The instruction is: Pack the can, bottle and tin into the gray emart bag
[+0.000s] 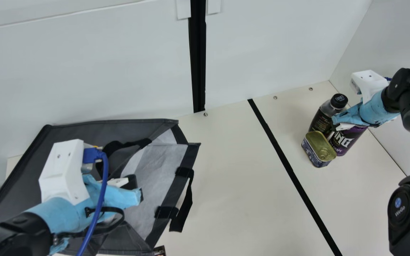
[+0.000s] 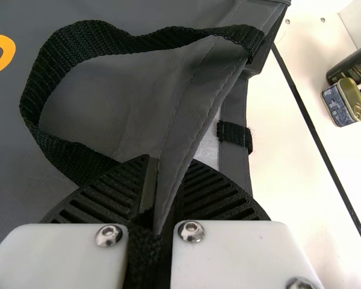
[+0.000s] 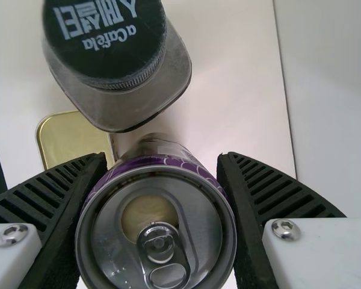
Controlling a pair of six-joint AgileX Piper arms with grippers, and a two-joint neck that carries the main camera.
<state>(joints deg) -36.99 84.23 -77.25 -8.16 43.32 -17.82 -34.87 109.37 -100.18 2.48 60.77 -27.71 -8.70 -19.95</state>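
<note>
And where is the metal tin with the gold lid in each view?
Main view: gold-lidded rectangular metal tin, right of centre.
Left wrist view: upper right, by the edge.
Right wrist view: left half, around mid-height, partly hidden.
Shared landmark: the dark-labelled, black-capped bottle beside it.

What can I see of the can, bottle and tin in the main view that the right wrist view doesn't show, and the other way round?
Main view only: the big white lettering on the can, the bottle's dark label and the tin's blue side.
Right wrist view only: the can's silver lid and pull tab.
Both: the bottle's cap, the tin's gold lid.
</note>
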